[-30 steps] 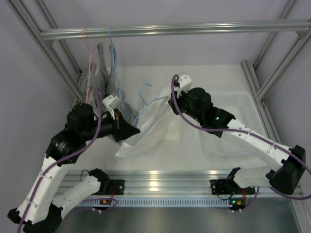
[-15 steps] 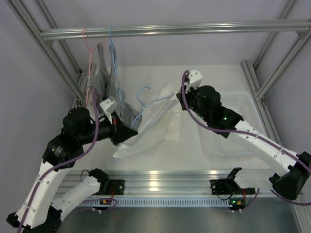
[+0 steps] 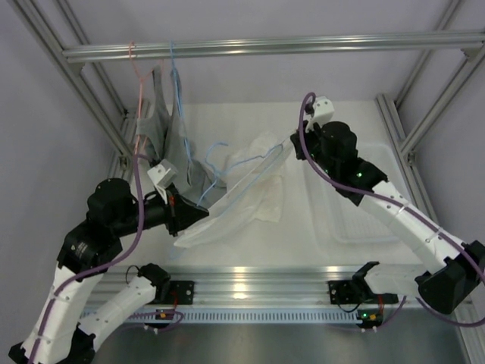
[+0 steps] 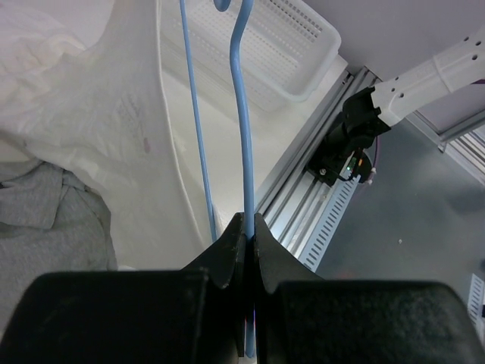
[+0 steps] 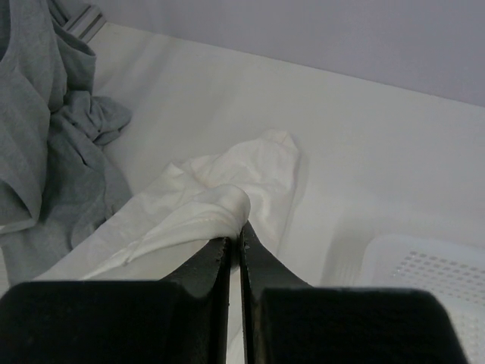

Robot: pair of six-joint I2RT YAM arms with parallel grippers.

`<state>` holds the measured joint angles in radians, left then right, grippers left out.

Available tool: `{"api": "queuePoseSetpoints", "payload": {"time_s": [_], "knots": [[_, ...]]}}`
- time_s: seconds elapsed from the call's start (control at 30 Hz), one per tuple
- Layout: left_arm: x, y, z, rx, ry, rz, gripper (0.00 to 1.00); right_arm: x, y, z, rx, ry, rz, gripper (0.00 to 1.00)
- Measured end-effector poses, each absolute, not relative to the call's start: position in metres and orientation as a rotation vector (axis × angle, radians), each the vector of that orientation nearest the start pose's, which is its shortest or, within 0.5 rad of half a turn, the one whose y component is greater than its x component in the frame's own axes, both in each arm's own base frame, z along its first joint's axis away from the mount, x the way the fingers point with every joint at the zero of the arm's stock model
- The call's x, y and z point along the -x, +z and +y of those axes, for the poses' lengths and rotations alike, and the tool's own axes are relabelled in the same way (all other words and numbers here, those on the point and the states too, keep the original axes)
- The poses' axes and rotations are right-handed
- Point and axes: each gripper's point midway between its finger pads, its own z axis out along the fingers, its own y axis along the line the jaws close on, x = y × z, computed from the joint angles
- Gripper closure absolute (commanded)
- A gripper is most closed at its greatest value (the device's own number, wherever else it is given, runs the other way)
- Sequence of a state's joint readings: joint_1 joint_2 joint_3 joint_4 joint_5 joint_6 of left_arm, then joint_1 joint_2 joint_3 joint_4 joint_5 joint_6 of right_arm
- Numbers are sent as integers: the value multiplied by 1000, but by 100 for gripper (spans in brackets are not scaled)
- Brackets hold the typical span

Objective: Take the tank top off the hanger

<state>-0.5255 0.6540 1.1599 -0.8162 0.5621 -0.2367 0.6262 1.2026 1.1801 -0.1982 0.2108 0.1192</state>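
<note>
While the left gripper is pinching the thin wire of the blue hanger tight between its fingers, the right gripper is squeezing shut on a bunched edge of the white tank top. Seen from above, the tank top is stretching over the table like a long band between the two grippers. One end is sitting by the left gripper at the near left, and the other is by the right gripper at the far right. The hanger is lying along that same line, and its hook is poking out on the far-left side of the cloth. How much wire is hiding inside the cloth is hard to tell. I think the next pull should go along that line. The right gripper would slide the cloth away to the far right while the left one holds the hanger. A sideways pull may catch a strap on the wire. A white basket is sitting to the right, and grey clothes are hanging at the far left.
</note>
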Motion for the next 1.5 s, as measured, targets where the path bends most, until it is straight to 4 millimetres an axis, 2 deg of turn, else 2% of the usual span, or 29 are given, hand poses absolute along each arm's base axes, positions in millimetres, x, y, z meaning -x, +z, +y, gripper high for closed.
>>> {"api": "queuePoseSetpoints", "payload": {"time_s": [0.1,0.23,0.33,0.47,0.53,0.63,0.73,0.83,0.93,1.0,1.1,1.23,1.3,1.4,1.5], "knots": [[-114,351,-179,-657,-1018,1815,100,-343,311,219,318,398,1793,100],[-114,376,-174,-613,-997,1738,100,-336,286,228,331,469,1837,100],[-120,394,-171,-563,-980,1667,100,-325,267,235,339,537,1873,100],[-130,418,-174,-510,-997,1548,100,-305,253,250,363,694,1884,100],[-135,424,-178,-492,-1024,1466,100,-293,252,261,380,790,1869,100],[-147,421,-187,-469,-1056,1368,100,-266,251,279,428,943,1849,100],[-168,417,-197,-444,-1060,1319,100,-243,255,288,462,1059,1833,100],[-196,418,-207,-413,-1040,1288,100,-228,267,290,482,1141,1798,100],[-221,416,-211,-368,-1006,1285,100,-228,271,287,471,1128,1788,100],[-232,414,-212,-346,-980,1288,100,-233,265,284,449,1093,1809,100],[-234,423,-211,-356,-959,1239,100,-230,240,292,471,1095,1875,100],[-229,439,-211,-387,-953,1116,100,-205,198,314,564,1110,1989,100],[-229,440,-213,-402,-951,1092,100,-197,191,319,590,1106,2011,100],[-236,436,-215,-406,-934,1098,100,-201,185,317,582,1028,2021,100],[-239,442,-208,-370,-900,1083,100,-213,164,312,554,926,2077,100]]}}
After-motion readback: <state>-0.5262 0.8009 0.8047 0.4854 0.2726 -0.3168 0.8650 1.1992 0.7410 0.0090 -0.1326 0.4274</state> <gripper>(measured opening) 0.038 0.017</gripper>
